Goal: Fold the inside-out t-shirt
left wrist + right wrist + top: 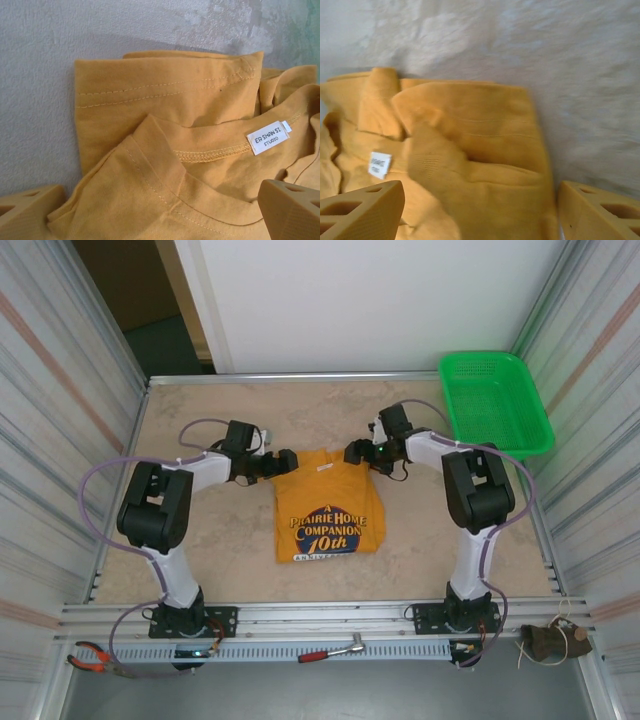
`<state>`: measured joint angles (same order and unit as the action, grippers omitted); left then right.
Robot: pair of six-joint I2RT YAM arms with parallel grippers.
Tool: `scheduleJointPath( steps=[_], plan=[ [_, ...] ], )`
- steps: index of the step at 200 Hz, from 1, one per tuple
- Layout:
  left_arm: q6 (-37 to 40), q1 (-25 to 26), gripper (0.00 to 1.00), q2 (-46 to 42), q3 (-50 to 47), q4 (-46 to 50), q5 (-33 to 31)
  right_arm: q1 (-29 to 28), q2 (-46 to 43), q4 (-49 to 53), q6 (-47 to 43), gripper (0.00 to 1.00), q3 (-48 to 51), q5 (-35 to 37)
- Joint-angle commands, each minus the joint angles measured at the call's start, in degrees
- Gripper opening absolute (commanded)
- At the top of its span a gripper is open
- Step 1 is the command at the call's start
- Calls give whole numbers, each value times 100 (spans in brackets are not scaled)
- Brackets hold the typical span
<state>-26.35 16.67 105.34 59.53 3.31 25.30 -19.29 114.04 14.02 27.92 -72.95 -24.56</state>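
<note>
The soft orange-yellow t-shirt (328,505) lies mid-table, folded to a rough rectangle, navy print up, with its stitched collar and white label (268,137) at 12 o'clock. The left gripper (285,462) at its 10 o'clock corner and the right gripper (353,453) at 1 o'clock both stand spread; whether they touch the cloth is unclear. The table (220,420) is mottled beige, the side walls (50,390) are pale striped curtains, and a green mesh basket (495,400) sits at 2 o'clock.
</note>
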Motion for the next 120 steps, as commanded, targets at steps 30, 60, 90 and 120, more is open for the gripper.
scheduleJointPath(
  steps=[30,60,90,120],
  plan=[
    [-140,209,89,329,-180,-748,545,-256,283,-171,220,71,0,-172],
    [-304,224,72,338,-325,-1168,710,-233,305,-221,287,64,-18,-189],
    [-385,236,62,423,-350,-1197,625,-185,369,-285,360,55,3,-225],
    [-503,238,39,594,-424,-1333,497,-154,452,-399,457,38,26,-340]
  ],
)
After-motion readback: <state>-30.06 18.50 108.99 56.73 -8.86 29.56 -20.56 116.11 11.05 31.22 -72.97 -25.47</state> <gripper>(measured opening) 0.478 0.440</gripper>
